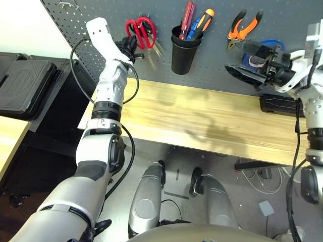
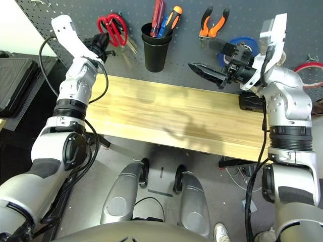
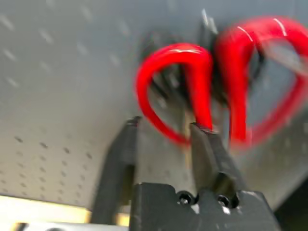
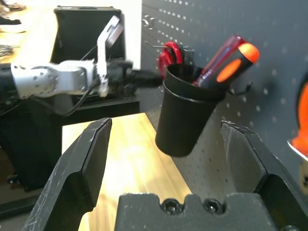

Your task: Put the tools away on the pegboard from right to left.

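**Scissors on the hook, left tool parting**

The left tool [image 3: 163, 139] sits at the red scissors [image 1: 142, 31], hung on the pegboard [image 1: 282, 15]; its fingers stand apart around one loop. Pulling back crooked could snag that loop and drag the scissors off. The right tool [image 4: 166, 144] is released, empty. The cup [image 1: 184, 49] holds the screwdriver [image 1: 187, 17] and others. The counter [image 1: 202, 116] is bare but for a black box at the back right.

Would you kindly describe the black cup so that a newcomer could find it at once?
Start at the large dark grey perforated pegboard behind the light wooden table. The round black plastic cup hangs between the red-handled scissors and the orange-and-black-handled pliers. It alone holds upright screwdrivers.
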{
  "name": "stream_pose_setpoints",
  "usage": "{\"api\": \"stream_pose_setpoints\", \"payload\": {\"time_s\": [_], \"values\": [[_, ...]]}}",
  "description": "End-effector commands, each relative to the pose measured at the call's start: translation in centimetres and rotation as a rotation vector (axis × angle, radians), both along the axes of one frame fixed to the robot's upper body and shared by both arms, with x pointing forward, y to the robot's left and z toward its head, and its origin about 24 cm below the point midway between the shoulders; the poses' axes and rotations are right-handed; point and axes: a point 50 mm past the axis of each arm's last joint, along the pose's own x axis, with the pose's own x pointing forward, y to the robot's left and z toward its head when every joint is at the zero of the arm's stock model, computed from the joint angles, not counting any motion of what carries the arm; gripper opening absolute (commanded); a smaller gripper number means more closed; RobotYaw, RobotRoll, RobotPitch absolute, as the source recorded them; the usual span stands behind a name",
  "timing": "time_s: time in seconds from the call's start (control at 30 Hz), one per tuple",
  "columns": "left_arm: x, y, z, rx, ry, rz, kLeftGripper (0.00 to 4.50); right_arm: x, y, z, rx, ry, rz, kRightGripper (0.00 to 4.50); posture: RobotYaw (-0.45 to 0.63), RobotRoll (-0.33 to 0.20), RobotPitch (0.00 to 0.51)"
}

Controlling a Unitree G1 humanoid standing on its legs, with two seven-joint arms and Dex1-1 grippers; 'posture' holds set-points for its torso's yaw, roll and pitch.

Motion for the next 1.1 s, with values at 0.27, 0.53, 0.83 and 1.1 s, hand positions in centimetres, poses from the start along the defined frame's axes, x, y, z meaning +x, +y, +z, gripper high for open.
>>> {"api": "stream_pose_setpoints", "payload": {"time_s": [0.27, 0.53, 0.83, 1.1], "values": [[-6.4, 1.9, -7.0, 0.179, 0.069, -0.135, 4.46, -0.4, -0.2, -6.2, 0.028, 0.089, -0.246, 4.50, 0.16, 0.000, 0.174], [-9.0, 4.3, -9.5, 0.201, 0.071, -0.026, 4.46, -0.6, -1.4, -10.3, 0.073, 0.109, -0.598, 4.50, 0.16, 0.000, 0.174], [-9.2, 7.1, -10.0, 0.240, 0.061, 0.106, 4.46, -0.8, -3.7, -13.2, 0.080, 0.091, -0.951, 4.50, 0.14, 0.000, 0.175], [-9.1, 8.3, -9.6, 0.258, 0.048, 0.107, 4.46, -0.5, -6.4, -13.3, 0.105, 0.040, -1.169, 4.50, 0.13, 0.000, 0.190]]}}
